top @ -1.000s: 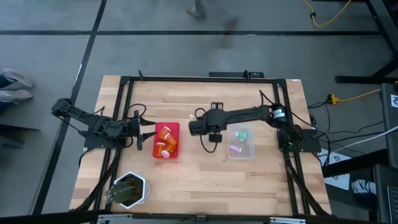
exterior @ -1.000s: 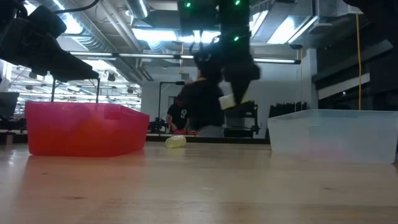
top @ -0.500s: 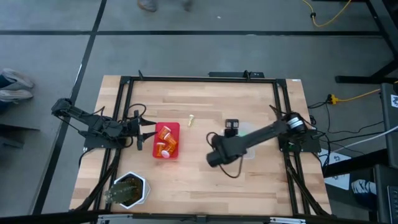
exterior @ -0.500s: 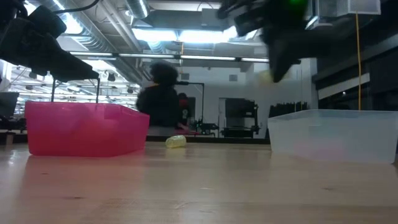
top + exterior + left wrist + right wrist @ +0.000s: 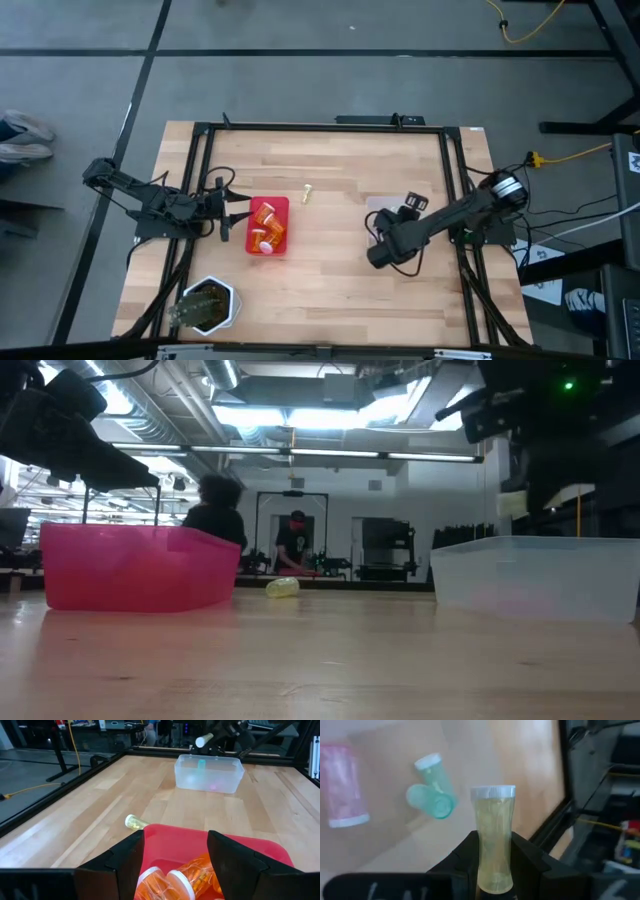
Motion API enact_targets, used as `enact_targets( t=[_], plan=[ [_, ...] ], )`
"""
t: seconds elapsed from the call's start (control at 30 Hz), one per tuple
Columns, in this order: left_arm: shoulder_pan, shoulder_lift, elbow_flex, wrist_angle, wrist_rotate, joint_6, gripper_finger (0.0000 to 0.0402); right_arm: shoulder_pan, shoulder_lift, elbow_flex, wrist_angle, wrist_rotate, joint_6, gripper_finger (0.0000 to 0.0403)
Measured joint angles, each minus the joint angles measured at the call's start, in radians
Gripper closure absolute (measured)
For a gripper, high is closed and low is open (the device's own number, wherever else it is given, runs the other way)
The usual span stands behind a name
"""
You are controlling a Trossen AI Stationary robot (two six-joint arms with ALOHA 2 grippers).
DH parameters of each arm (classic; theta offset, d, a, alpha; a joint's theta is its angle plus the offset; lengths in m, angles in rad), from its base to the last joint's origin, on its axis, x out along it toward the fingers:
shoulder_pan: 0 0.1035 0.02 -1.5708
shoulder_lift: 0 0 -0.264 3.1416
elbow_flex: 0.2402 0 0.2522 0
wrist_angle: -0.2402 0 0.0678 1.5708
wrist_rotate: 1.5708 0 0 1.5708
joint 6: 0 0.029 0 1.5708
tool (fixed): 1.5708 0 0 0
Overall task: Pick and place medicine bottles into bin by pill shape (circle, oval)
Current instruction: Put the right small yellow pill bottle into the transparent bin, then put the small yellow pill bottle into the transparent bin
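Note:
My right gripper [image 5: 495, 851] is shut on a yellow-green medicine bottle [image 5: 493, 837] with a white cap, up over the clear bin [image 5: 207, 770] at the table's right. From above, the gripper [image 5: 388, 243] hides most of that bin [image 5: 375, 211]. In the bin lie two teal bottles [image 5: 431, 785] and a pink one [image 5: 342, 785]. Another yellow-green bottle [image 5: 306, 193] lies on its side on the wood. My left gripper [image 5: 235, 212] waits open at the red bin's [image 5: 268, 226] left wall, above orange white-capped bottles [image 5: 185, 879]. My right gripper pinches the lower half of the yellow-green bottle's body [image 5: 492, 870] between its two fingers [image 5: 522, 857], one on each side. The capped end [image 5: 493, 793] sticks out past the fingertips. The bottle hangs tilted, clear of the bin [image 5: 530, 575] below.
A white hexagonal pot [image 5: 208, 305] with dark contents stands at the near left corner. A black frame [image 5: 320, 128] runs around the table. People [image 5: 215, 510] show in the room behind the table. Bare wood lies between the two bins.
My right gripper has swung from the table's middle, beside the red bin, toward the right and near edges until it is over the clear bin. It rolled its wrist on the way. The yellow-green bottle stayed in its shut fingers, clear of the table.

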Motion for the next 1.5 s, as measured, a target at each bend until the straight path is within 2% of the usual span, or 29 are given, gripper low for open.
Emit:
enact_targets(
  t=[0.2,0.4,0.6,0.8,1.03,1.23,1.33,1.5],
  plan=[
    [0.0,0.0,0.0,0.0,0.0,0.0,0.019,0.032,-0.003,0.008,0.12,-0.017,0.026,0.0314],
    [0.0,0.0,0.0,0.0,0.0,0.0,0.019,0.067,-0.003,0.011,0.245,-0.017,-0.074,0.0314],
    [0.0,0.0,0.0,0.0,0.0,0.0,0.019,0.093,-0.003,0.012,0.255,-0.013,0.012,0.0311],
    [0.0,0.0,0.0,0.0,0.0,0.0,0.019,0.101,-0.003,0.012,0.263,0.072,0.107,0.0274],
    [0.0,0.0,0.0,0.0,0.0,0.0,0.019,0.101,-0.003,0.012,0.263,0.071,0.111,0.0225],
    [0.0,0.0,0.0,0.0,0.0,0.0,0.019,0.101,-0.003,0.012,0.267,0.075,0.105,0.0207],
    [0.0,0.0,0.0,0.0,0.0,0.0,0.019,0.101,-0.003,0.012,0.283,0.134,0.08,0.0206],
    [0.0,0.0,0.0,0.0,0.0,0.0,0.019,0.096,-0.003,0.012,0.426,0.354,0.073,0.0206]
  ],
)
